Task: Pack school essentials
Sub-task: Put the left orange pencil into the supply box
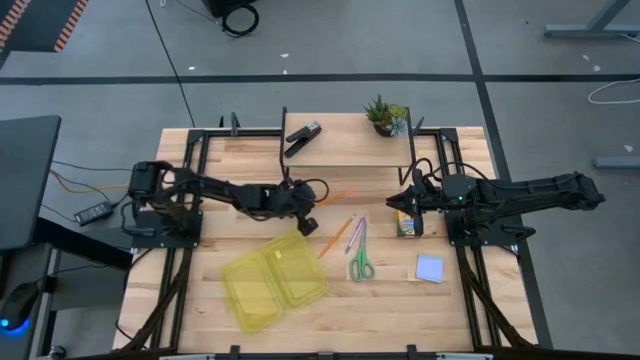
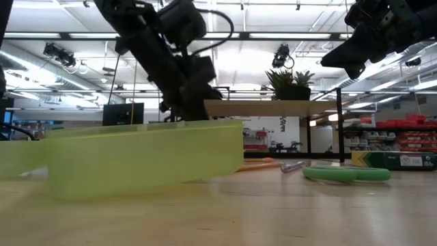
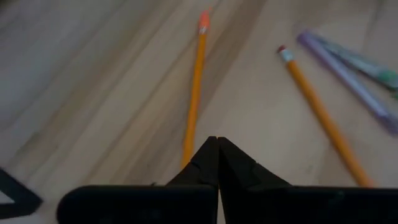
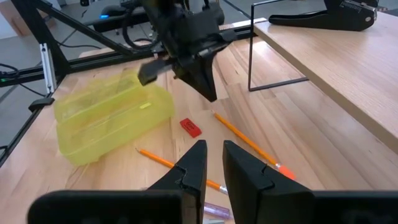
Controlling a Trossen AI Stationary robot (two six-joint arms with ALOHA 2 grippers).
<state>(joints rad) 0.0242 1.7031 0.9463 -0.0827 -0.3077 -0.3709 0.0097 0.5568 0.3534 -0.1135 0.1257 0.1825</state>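
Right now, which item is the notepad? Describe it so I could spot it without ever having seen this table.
In the high view, go to the right half of the wooden table. The notepad lies flat on bare wood, right of the green-handled scissors and lower in the picture than the small box. It is the only pale blue square there.
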